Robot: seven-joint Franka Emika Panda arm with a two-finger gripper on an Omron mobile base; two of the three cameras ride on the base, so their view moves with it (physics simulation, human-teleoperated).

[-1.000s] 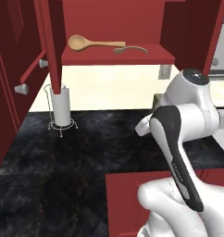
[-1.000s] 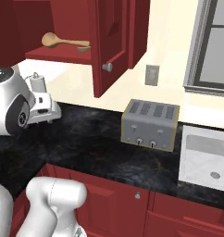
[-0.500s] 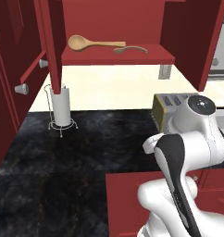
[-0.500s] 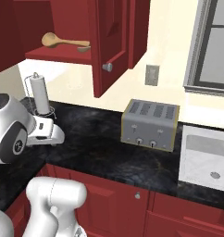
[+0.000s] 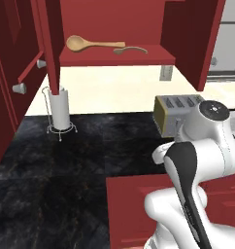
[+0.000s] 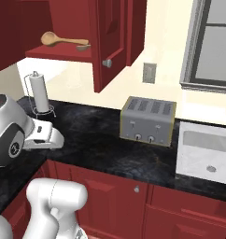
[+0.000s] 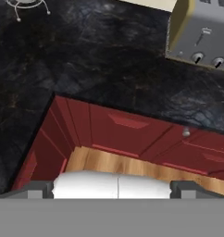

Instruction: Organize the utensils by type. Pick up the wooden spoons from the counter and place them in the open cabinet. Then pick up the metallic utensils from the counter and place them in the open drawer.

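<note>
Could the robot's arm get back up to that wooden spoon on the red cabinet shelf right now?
Probably yes. The wooden spoon lies in plain sight on the shelf of the open cabinet, its doors swung wide, with nothing in front. The arm is folded low over the counter, so it would need to rise.

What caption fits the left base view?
Wooden spoon lies on the open cabinet shelf above the black counter.

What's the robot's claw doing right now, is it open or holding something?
Gripper: open, holding nothing; it hangs over the red lower cabinets at the counter edge.
</note>
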